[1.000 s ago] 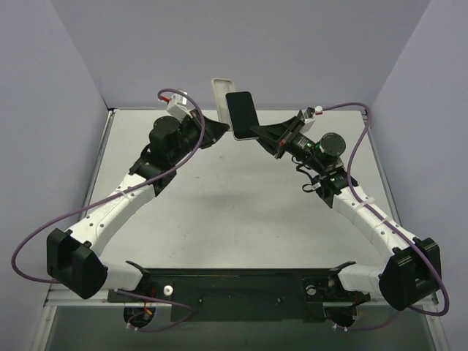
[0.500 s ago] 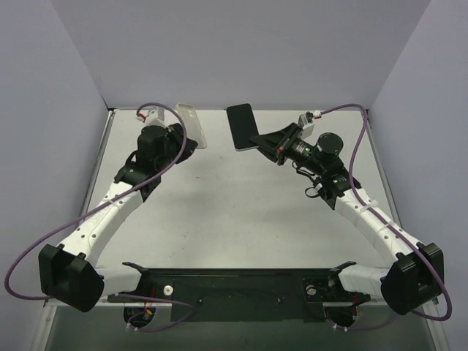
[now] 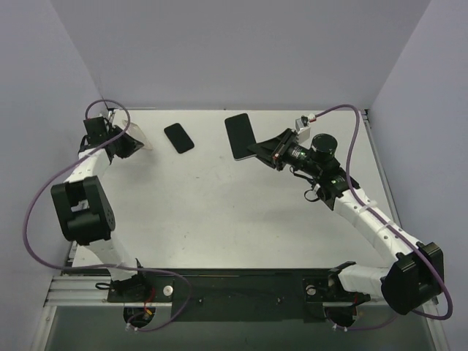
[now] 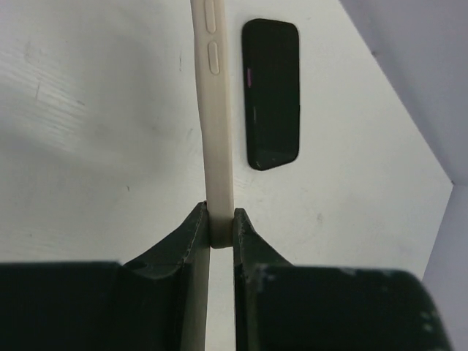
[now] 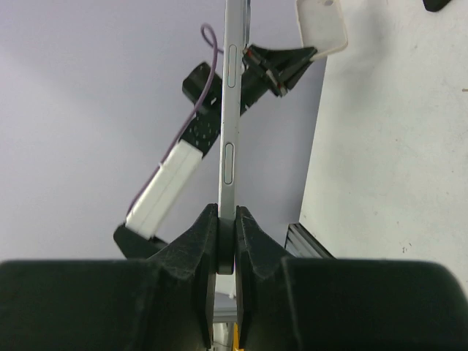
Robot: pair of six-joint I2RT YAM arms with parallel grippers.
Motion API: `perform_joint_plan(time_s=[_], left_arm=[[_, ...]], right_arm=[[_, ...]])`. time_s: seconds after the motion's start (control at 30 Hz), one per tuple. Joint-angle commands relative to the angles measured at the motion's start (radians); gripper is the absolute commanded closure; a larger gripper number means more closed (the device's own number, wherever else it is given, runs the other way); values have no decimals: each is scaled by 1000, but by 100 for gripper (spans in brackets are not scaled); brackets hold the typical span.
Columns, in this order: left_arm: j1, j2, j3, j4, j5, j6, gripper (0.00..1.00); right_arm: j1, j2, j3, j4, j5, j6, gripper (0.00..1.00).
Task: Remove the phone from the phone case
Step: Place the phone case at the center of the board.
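My right gripper [image 3: 257, 149] is shut on the lower edge of the phone [image 3: 239, 136], a dark slab with a silver rim, and holds it above the table's back middle. In the right wrist view the phone [image 5: 232, 110] stands edge-on between the jaws of the gripper [image 5: 227, 223]. My left gripper [image 3: 129, 142] is at the far back left, shut on the cream phone case [image 3: 142, 140]. In the left wrist view the case [image 4: 214, 110] stands edge-on in the gripper [image 4: 221, 228]. The case and the phone are well apart.
A small black phone-shaped object [image 3: 179, 137] lies flat on the table between the two grippers; it also shows in the left wrist view [image 4: 272, 93]. The left arm is folded back along the table's left edge [image 3: 107, 146]. Grey walls close the back and sides.
The left arm has swung far to the left with the case, away from the phone. The right gripper has sunk a little with the phone. The small black object now shows.
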Motion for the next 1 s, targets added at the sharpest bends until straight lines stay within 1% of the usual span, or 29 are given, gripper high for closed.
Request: perform_joint_plan(time_s=[0.0, 0.03, 0.1, 0.13, 0.2, 0.23, 0.3, 0.33, 0.47, 0.5, 0.53, 0.6, 0.63, 0.67, 0.7, 0.77, 0.8, 0.83, 0.87, 0.9, 0.93, 0.97], left_arm=[[33, 235, 298, -141, 249, 175, 100], [38, 292, 335, -156, 259, 206, 100], [47, 355, 414, -209, 253, 259, 100], [50, 381, 472, -290, 234, 278, 100], [62, 442, 544, -387, 198, 338, 100], [67, 452, 553, -406, 188, 367, 100], [67, 478, 581, -459, 121, 405, 100], [65, 496, 596, -485, 80, 416, 100], [59, 538, 626, -522, 21, 430, 96], [59, 544, 639, -530, 4, 434, 92], [55, 552, 648, -548, -28, 447, 91], [52, 562, 675, -574, -89, 453, 80], [52, 567, 684, -593, -114, 453, 69], [49, 569, 688, -604, -188, 447, 61], [44, 569, 693, -614, -223, 445, 52], [27, 552, 696, -619, -328, 450, 48], [15, 533, 695, -619, -376, 448, 48], [9, 524, 696, -618, -439, 450, 45], [-13, 503, 696, -615, -462, 459, 42], [-22, 490, 692, -614, -517, 458, 40], [-40, 478, 688, -613, -548, 451, 34], [-49, 473, 688, -619, -577, 448, 34]], right_arm=[[40, 25, 18, 49, 5, -63, 100], [46, 33, 20, 49, 5, -66, 100], [67, 57, 23, 38, 5, -83, 100], [79, 67, 29, 29, 5, -92, 100], [104, 91, 32, 7, 18, -120, 100], [113, 108, 35, 10, 26, -124, 100], [133, 142, 36, 30, 40, -121, 100], [145, 154, 43, 39, 43, -120, 100], [202, 248, 59, 134, 74, -74, 100], [227, 274, 59, 169, 95, -57, 100], [239, 294, 63, 185, 118, -40, 100], [274, 346, 60, 260, 158, -2, 100], [294, 385, 59, 300, 173, 12, 100], [306, 403, 63, 326, 204, 37, 100], [329, 445, 64, 379, 222, 52, 100], [365, 511, 73, 409, 275, 75, 100], [377, 530, 98, 409, 296, 75, 100], [400, 576, 122, 403, 307, 72, 100], [412, 599, 128, 397, 331, 67, 100], [429, 639, 145, 400, 344, 66, 100], [438, 657, 151, 404, 368, 55, 100], [452, 688, 158, 397, 385, 52, 100]])
